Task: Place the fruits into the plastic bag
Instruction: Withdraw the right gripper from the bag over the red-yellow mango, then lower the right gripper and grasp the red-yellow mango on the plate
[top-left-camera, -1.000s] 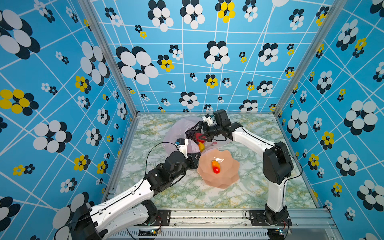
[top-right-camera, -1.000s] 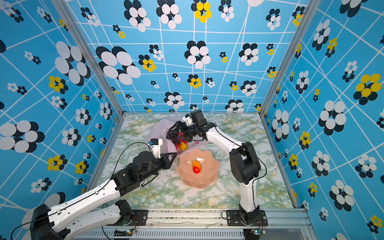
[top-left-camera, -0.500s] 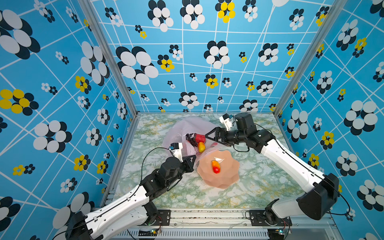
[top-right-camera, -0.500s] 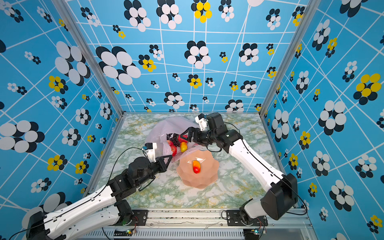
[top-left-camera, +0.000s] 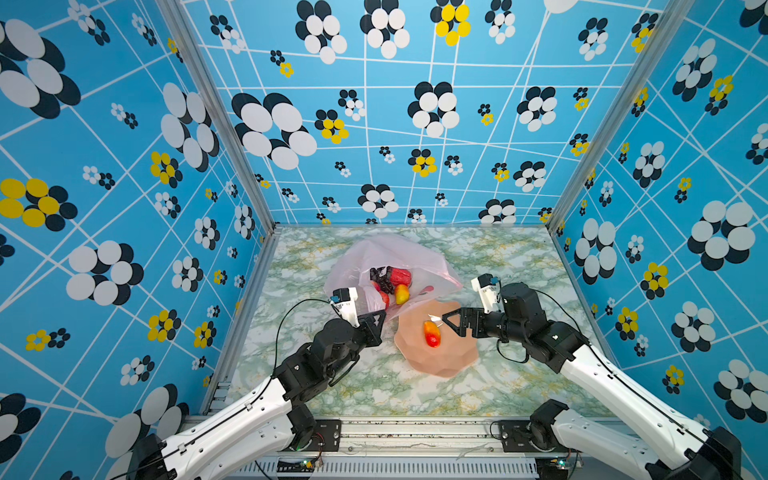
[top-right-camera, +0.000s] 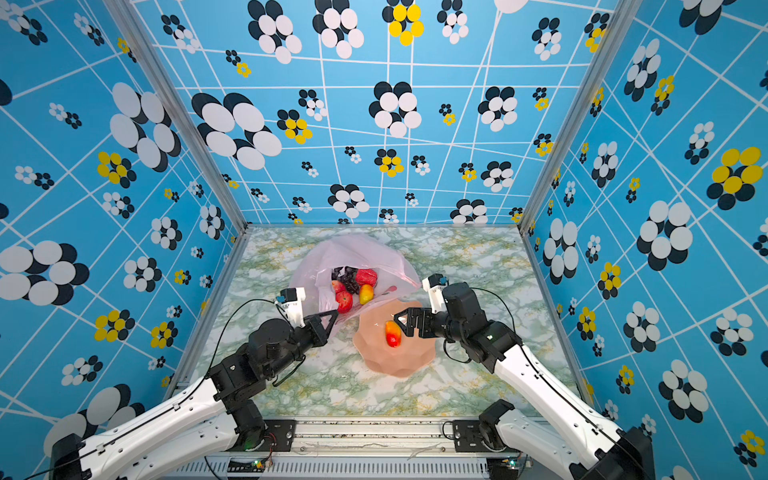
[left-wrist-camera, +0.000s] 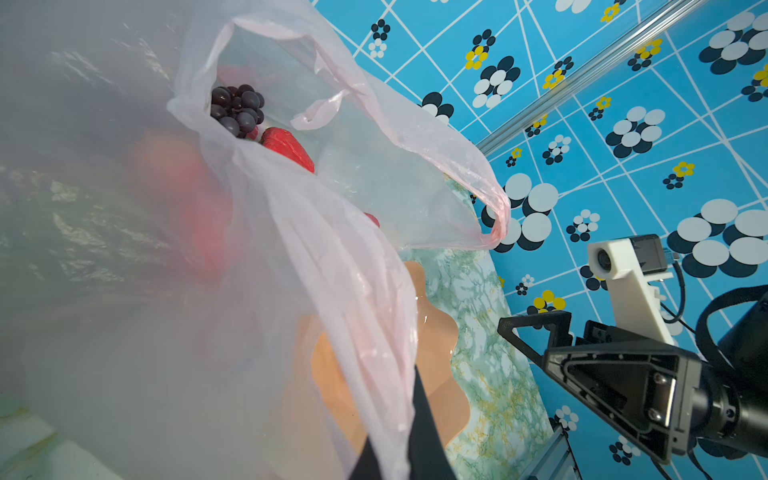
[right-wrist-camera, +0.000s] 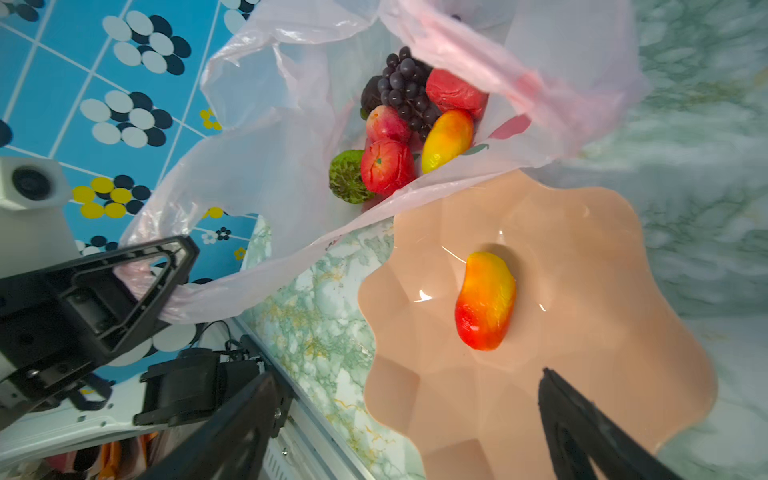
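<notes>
A robot's two arms work over a green-marbled table (top-left-camera: 507, 266) walled in by blue flowered panels (top-left-camera: 124, 174). The left gripper (top-left-camera: 381, 316) is clamped tight on the near edge of the plastic bag (top-left-camera: 395, 251). It appears to grip one of the loop handles, though thin film folds over the jaws in the left wrist view and blurs the exact spot. The claw holds the bag's mouth raised and gaping. The bag sits on the far middle of the table, its pale-pink lip reaching the far rim of the peach scalloped bowl (top-left-camera: 442, 363) just in front of it.

The right wrist view shows the fruits (right-wrist-camera: 399, 133) heaped together inside the bag:
- a dark grape bunch (right-wrist-camera: 405, 89)
- a bumpy red fruit (right-wrist-camera: 455, 93) beside the grapes
- a dark maroon fruit (right-wrist-camera: 369, 94) half hidden behind the grapes
- a red-yellow mango (right-wrist-camera: 448, 139)
- two rounder red fruits (right-wrist-camera: 387, 166)
- a green round fruit (right-wrist-camera: 347, 178) nearest the opening

A second mango (right-wrist-camera: 485, 301) lies alone in the middle of the bowl, outside the bag. The right gripper (top-left-camera: 451, 326) hangs over the bowl just beside it, jaws spread wide and empty. Its black fingers (right-wrist-camera: 582, 424) point toward the fruit without touching it.
</notes>
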